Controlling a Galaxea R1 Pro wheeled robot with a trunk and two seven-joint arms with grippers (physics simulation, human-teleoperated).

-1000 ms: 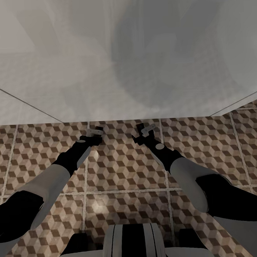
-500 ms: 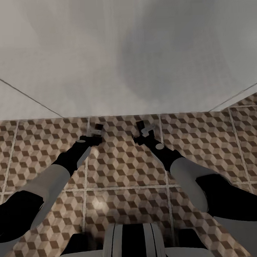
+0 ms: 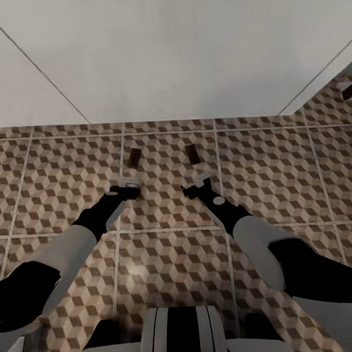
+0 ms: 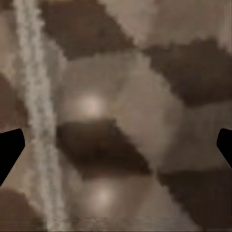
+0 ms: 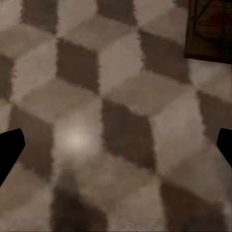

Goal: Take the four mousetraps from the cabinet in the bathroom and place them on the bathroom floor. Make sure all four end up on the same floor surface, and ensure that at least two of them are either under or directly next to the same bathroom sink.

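While hovering over cube-patterned brown-beige floor tiles (image 3: 169, 258), both spread wide, empty — left gripper (image 3: 129, 184), right gripper (image 3: 196, 184); just beyond, two small dark flat mousetraps (image 3: 133, 158).

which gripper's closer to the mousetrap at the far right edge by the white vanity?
Right. The right gripper sits mid-floor, well short of that mousetrap. The left gripper is farther still, across the right one, with one other trap just ahead of the jaws.

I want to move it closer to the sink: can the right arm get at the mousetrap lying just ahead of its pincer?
Probably yes: the mousetrap lies flat on bare bathroom floor just beyond the open right pincer, nothing between.
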